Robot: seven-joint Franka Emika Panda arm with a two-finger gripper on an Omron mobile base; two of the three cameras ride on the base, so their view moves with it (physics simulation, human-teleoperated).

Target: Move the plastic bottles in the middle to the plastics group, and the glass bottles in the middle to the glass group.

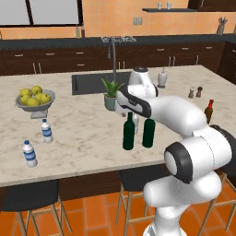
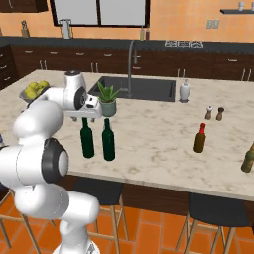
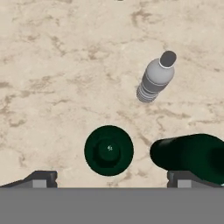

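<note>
Two tall dark green wine bottles [image 1: 128,134] [image 1: 148,132] stand side by side near the island counter's front edge. My gripper [image 1: 125,112] hangs open just above the left one, pointing straight down. In the hand view that bottle's round top [image 3: 108,150] lies between and slightly ahead of my fingertips [image 3: 41,178], with the other green bottle [image 3: 192,155] to its right. The small greyish plastic bottle [image 3: 155,78] stands just beyond them. Two blue-labelled water bottles [image 1: 47,131] [image 1: 30,154] stand at the left. The brown red-topped bottle [image 2: 200,139] stands at the right.
A bowl of lemons [image 1: 35,99], a potted plant [image 1: 110,94], the sink [image 1: 90,84], a white dispenser [image 1: 162,78] and salt and pepper shakers [image 1: 195,92] sit further back. Another bottle [image 2: 248,158] stands at the counter's far right. Stools stand under the front edge.
</note>
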